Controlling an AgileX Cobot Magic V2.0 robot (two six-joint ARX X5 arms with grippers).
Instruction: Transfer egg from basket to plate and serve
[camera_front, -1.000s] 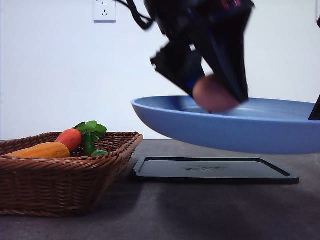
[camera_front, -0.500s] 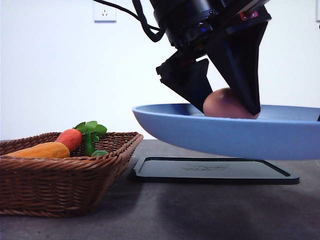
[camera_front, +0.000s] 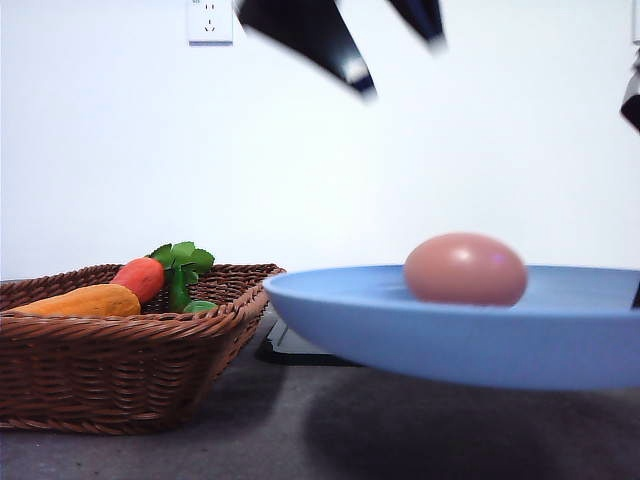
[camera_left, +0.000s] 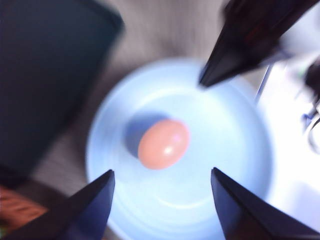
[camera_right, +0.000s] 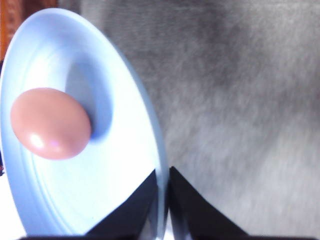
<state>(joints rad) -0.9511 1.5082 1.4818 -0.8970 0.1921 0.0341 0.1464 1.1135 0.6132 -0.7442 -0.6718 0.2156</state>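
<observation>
- Front view: the light-blue plate (camera_front: 400, 330) hangs clear of the dark tabletop (camera_front: 250, 440), its near rim filling the right foreground and running out of frame at the right edge, its shadow on the surface beneath.
- A pinkish-brown egg (camera_front: 466, 269) rests on the plate, touched by nothing.
- To the left, the wicker basket (camera_front: 120, 370) sits on the table, right beside the plate's rim; an orange-red carrot with green leaves (camera_front: 140, 277) and a long yellow-orange vegetable (camera_front: 75, 300) lie inside.
- Behind the plate, a corner of the black tray (camera_front: 285, 345) lies flat on the table.
- High above, the left gripper (camera_front: 385, 50) is spread wide and empty, with open air between it and the egg.
- Right wrist view: the right gripper (camera_right: 163, 200) pinches the plate's rim between its closed fingers.
- A wall socket (camera_front: 209, 20) marks the white wall behind.
</observation>
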